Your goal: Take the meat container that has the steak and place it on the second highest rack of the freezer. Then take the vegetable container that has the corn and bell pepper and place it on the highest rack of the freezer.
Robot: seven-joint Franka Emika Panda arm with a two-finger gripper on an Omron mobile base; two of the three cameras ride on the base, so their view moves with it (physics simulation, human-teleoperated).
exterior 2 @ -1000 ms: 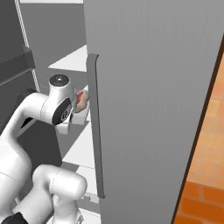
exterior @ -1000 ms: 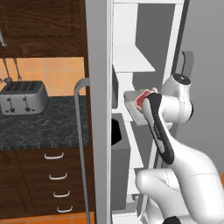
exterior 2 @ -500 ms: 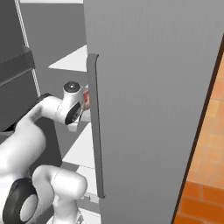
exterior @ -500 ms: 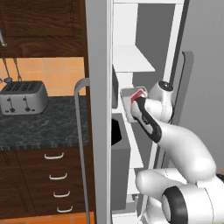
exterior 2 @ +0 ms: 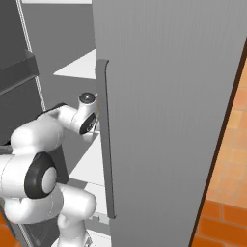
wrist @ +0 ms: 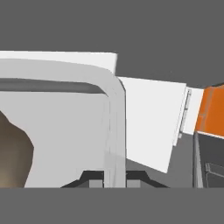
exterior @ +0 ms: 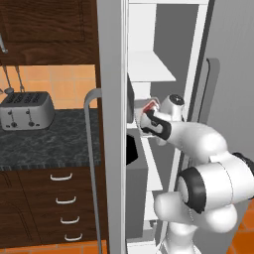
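In the hand view we see the end effector (wrist: 114,181) closed on the meat container (wrist: 111,109): the tray's pale grey rim runs up between the two dark finger tips (wrist: 94,183), which pinch its wall from both sides. To one side of that wall a blurred brownish mass (wrist: 13,153) sits in the tray, too close for us to tell what it is. From the left base view we see the white arm (exterior: 198,144) bent forward into the open freezer (exterior: 149,69), with its end effector (exterior: 145,118) inside the compartment near the freezer's left wall. The steak (exterior: 150,105) shows as a small red patch just above the dark fingers, inside the freezer and below its upper white shelf (exterior: 151,74). It sits about level with the next shelf down; we cannot tell whether the tray rests on that shelf or is held clear of it. In the right base view the freezer's grey door (exterior 2: 169,96) and its long bar handle (exterior 2: 103,144) cover the front of the wrist (exterior 2: 86,113), which reaches in behind the door. Left of the freezer, farther back, a silver toaster (exterior: 25,109) stands on the dark speckled counter (exterior: 49,144), with dark wooden drawers (exterior: 64,198) beneath. Orange floor tiles (exterior 2: 222,193) lie to the freezer's right.
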